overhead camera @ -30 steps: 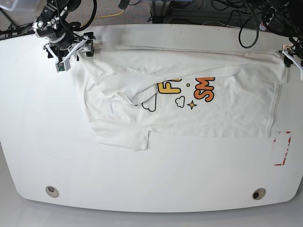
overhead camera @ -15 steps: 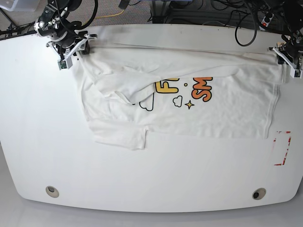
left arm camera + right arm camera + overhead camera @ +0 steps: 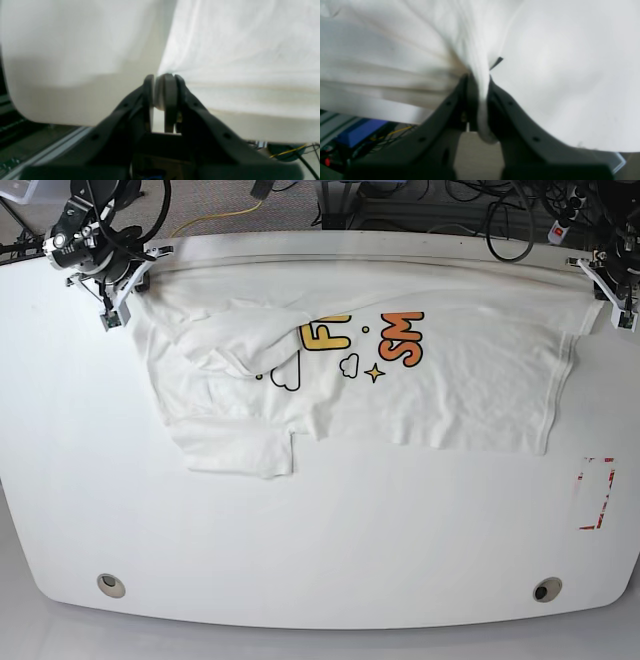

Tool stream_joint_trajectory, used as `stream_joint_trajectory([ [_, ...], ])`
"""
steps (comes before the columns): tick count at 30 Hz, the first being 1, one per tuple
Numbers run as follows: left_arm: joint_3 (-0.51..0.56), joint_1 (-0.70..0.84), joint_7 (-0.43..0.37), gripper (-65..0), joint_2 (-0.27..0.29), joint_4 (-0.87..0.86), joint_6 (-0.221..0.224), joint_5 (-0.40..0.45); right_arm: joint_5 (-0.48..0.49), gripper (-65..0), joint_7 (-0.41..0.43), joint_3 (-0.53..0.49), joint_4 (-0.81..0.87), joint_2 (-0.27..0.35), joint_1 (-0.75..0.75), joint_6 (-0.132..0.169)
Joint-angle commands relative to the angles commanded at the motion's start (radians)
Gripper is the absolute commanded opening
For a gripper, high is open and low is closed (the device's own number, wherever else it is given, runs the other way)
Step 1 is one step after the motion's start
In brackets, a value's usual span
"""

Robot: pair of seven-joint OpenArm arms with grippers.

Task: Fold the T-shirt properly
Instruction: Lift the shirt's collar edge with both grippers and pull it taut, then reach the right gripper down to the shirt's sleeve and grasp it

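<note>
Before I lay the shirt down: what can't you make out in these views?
- T-shirt lettering: base view, a folded flap covers part of it.
- Right gripper: right wrist view, bunched cloth hides the grip point.
- Left gripper: blurred; base view cuts it at the edge.

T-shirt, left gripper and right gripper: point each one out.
T-shirt [image 3: 470, 395]: base view, plain white front below the lettering.
left gripper [image 3: 163, 86]: left wrist view, between the fingertips pinching cloth.
right gripper [image 3: 478, 85]: right wrist view, between the fingertips clamping bunched cloth.
</note>
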Motion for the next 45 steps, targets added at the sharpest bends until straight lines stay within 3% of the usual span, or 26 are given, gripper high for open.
stream_joint_trajectory([
  [2,-0.002,0.026,0.000,-60.6,0.005,0.015,0.000,0.000,0.000,-64.4,0.000,0.000,0.000,0.015,-0.006,0.000],
  [4,-0.011,0.038,0.000,-60.1,0.006,0.018,0.000,-0.002,0.000,-58.0,0.000,0.000,0.002,0.018,-0.009,0.000],
  [7,-0.026,0.043,0.000,-59.0,0.006,0.015,0.000,-0.002,0.000,-40.3,-0.002,0.000,0.028,0.017,-0.014,0.000],
  [9,-0.029,0.048,0.000,-53.6,0.009,0.018,0.000,-0.002,0.002,-25.4,-0.003,0.000,0.068,0.014,-0.043,0.000],
  [13,-0.052,0.055,0.017,-46.0,0.028,0.052,0.000,-0.002,0.012,-13.2,-0.003,0.000,0.117,0.011,-0.057,0.000],
  [16,-0.069,0.064,0.075,-42.5,0.028,0.095,0.000,-0.002,0.100,-14.3,-0.003,0.002,0.117,0.018,-0.057,0.000],
  [21,-0.071,0.066,0.081,-41.5,0.031,0.150,0.000,-0.003,0.249,-14.3,-0.003,-0.054,0.115,0.021,-0.026,0.000],
  [29,-0.071,0.057,0.081,-41.5,0.052,0.167,0.000,-0.003,0.252,-16.3,0.000,-0.267,0.104,0.014,0.097,0.000],
  [34,-0.071,0.041,0.081,-41.5,0.055,0.176,0.000,-0.003,0.124,-24.4,0.029,-0.402,0.086,0.012,0.163,0.000],
  [38,-0.071,0.040,0.081,-41.5,0.055,0.178,0.000,-0.003,0.037,-24.3,0.058,-0.516,0.087,0.012,0.180,0.000],
  [45,-0.071,0.040,0.080,-41.5,0.051,0.175,0.000,-0.003,-0.084,-24.7,0.091,-0.624,0.057,0.011,0.213,0.000],
])
